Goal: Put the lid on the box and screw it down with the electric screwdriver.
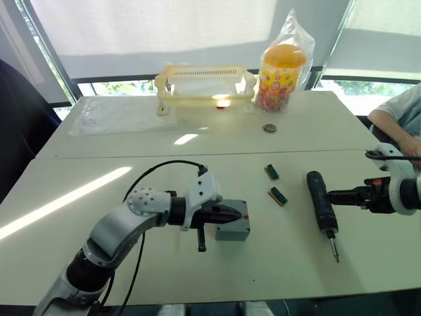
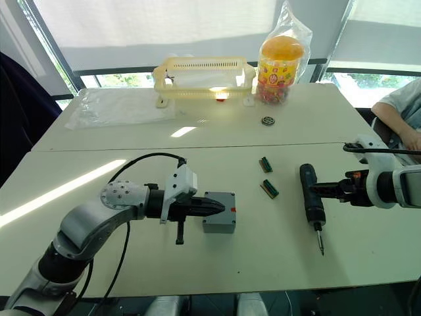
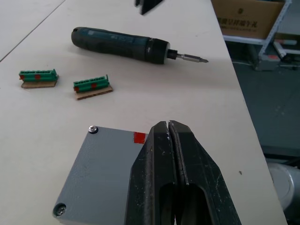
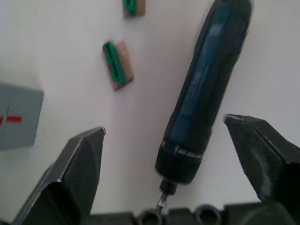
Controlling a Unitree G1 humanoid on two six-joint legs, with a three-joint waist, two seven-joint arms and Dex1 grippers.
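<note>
Likely dense and rigid for its length, with a smooth dark casing that could roll or slip: the electric screwdriver, best taken across the thick middle of the barrel, clear of the thin metal bit and of the button band near the bit end. Lies flat on the pale surface, well to the right of the box, bit pointing toward the robot, handle end away. Looks black with a bluish sheen along the side in the right wrist view, a short chuck and a slim silver bit. Right tool spread wide apart, one finger on either side of the barrel, not yet touching it by the look of things. Left tool pressed together, tips hovering over the grey top of the box beside its red mark, still moving and not steadying it. Box looks closed already: flat grey lid seated on top, screw heads visible at two corners. Hard plastic, light, apt to slide if pushed from above off-centre. Between box and screwdriver, two small green connector pieces, worth avoiding.
</note>
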